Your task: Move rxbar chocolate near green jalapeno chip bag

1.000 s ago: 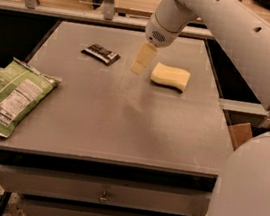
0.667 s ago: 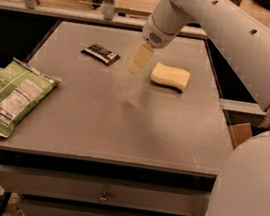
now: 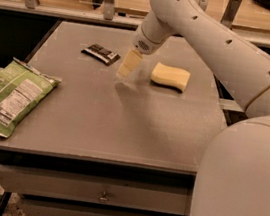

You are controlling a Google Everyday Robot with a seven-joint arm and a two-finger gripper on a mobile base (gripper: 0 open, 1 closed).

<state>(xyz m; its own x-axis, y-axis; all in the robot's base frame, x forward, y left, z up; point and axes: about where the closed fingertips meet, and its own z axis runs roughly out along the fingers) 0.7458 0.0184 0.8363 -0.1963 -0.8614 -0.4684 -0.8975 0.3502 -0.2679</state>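
The rxbar chocolate (image 3: 100, 53), a small flat bar in a black wrapper with white lettering, lies on the grey table (image 3: 137, 125) at the back left. The green jalapeno chip bag (image 3: 6, 97), large and light green with a white nutrition panel, lies at the table's left edge and overhangs it a little. My gripper (image 3: 126, 68) hangs from the white arm just right of the bar, a little above the table, between the bar and a yellow block.
A pale yellow sponge-like block (image 3: 170, 77) lies right of the gripper. The white arm (image 3: 220, 47) reaches in from the right and its body fills the lower right. Drawers (image 3: 104, 195) sit under the table. A counter with posts runs behind.
The gripper has moved a little to the left, toward the black bar. The bar, the chip bag and the yellow block have not moved.
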